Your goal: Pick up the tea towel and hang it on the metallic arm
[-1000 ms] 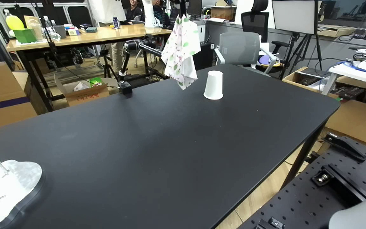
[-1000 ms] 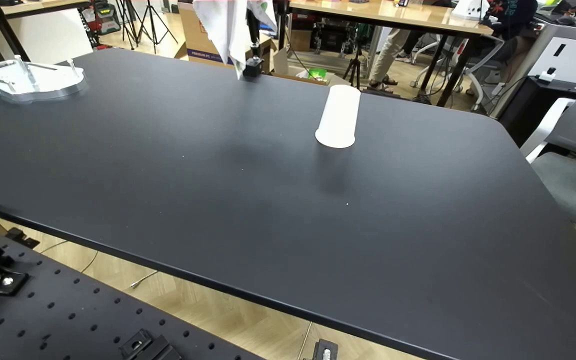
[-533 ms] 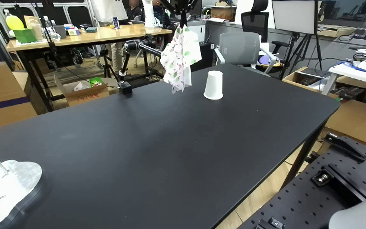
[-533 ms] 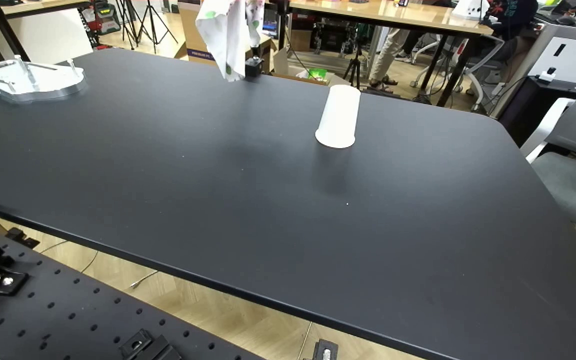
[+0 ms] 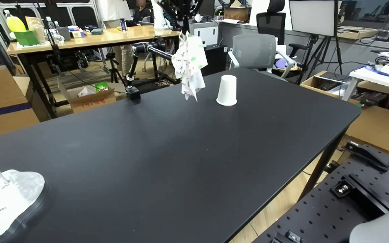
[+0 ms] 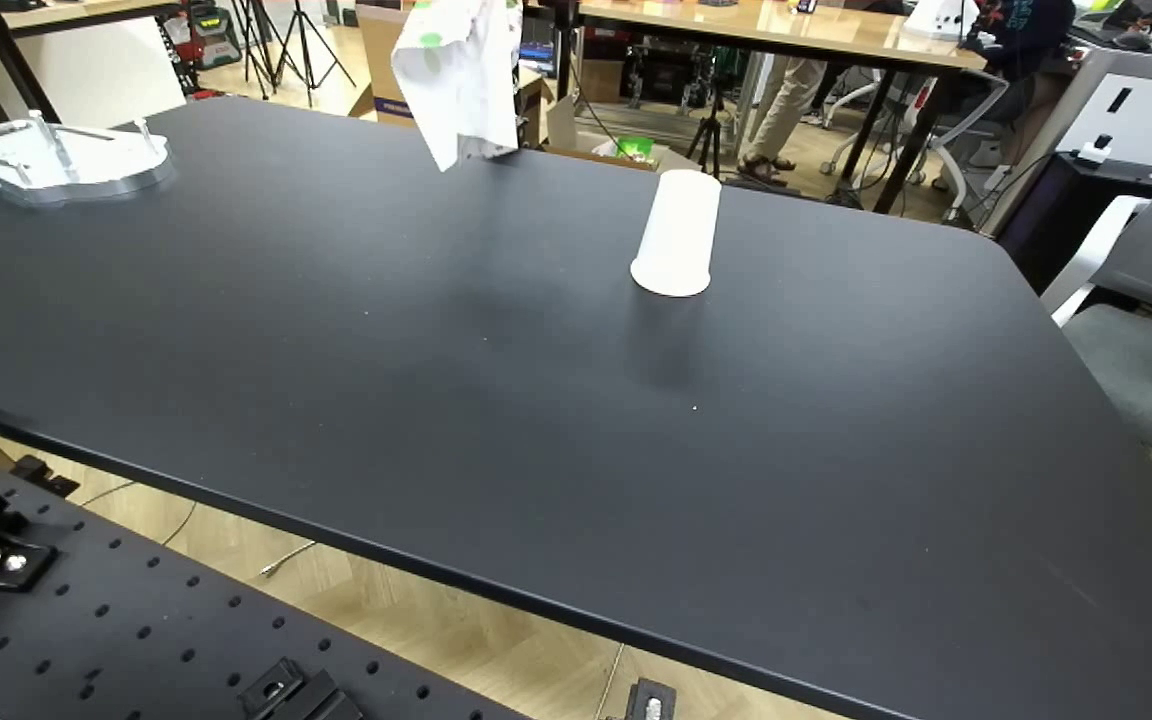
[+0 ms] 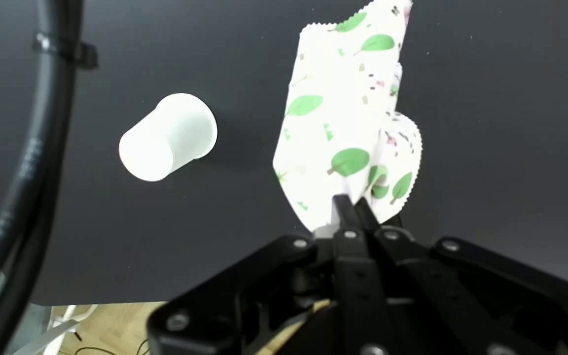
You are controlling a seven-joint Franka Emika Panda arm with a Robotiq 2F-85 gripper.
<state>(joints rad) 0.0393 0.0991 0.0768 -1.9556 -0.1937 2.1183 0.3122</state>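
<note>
The tea towel (image 5: 190, 64) is white with green leaves and hangs bunched from my gripper (image 5: 185, 30). It also shows in the wrist view (image 7: 336, 118). In the wrist view my gripper (image 7: 352, 201) is shut on the towel's top, with the fingertips close together. The metallic arm (image 5: 160, 52) is a black jointed rod on a stand at the table's far edge. In an exterior view its rod points at the towel's left side; its tip is hidden there, and I cannot tell if they touch. In an exterior view the towel (image 6: 461, 85) hides most of the arm.
A white cup (image 5: 227, 90) stands upside down on the black table (image 5: 181, 162), near the towel, and shows in the wrist view (image 7: 168, 138). A white-topped piece with metal pegs (image 6: 66, 160) lies on the table. Black cables (image 7: 27, 162) cross the wrist view.
My gripper has come down and slightly to the left in an exterior view, carrying the towel, which swings as it hangs. The towel now covers the metallic arm's base in an exterior view.
</note>
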